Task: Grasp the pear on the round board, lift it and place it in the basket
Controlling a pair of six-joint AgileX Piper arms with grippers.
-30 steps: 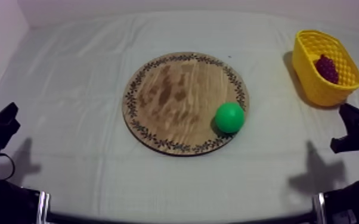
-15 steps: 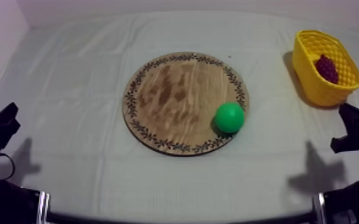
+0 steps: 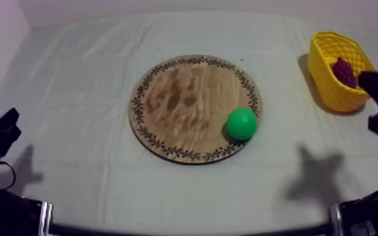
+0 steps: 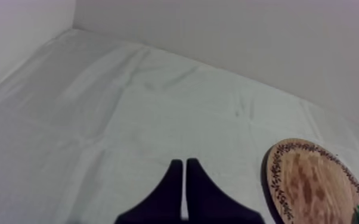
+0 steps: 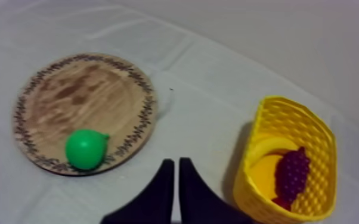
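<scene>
Scene read from the left. The left gripper (image 4: 183, 162) rests low at the table's left side, its fingers pressed together into a narrow wedge with nothing held. The wooden board (image 3: 166, 94) lies mid-table, and the pear (image 3: 242, 123) is found on it, just inside the patterned rim at about 4 o'clock; its small pointed end is turned toward the basket side, as seen from the right wrist. The yellow basket (image 3: 327, 88) stands at 2 o'clock from the board, with a bunch of grapes (image 3: 344, 71) inside. The right gripper (image 5: 176, 161), likewise closed on nothing, hangs beside the basket; from it the pear lies between 8 and 9 o'clock, so the right arm is judged the nearer
</scene>
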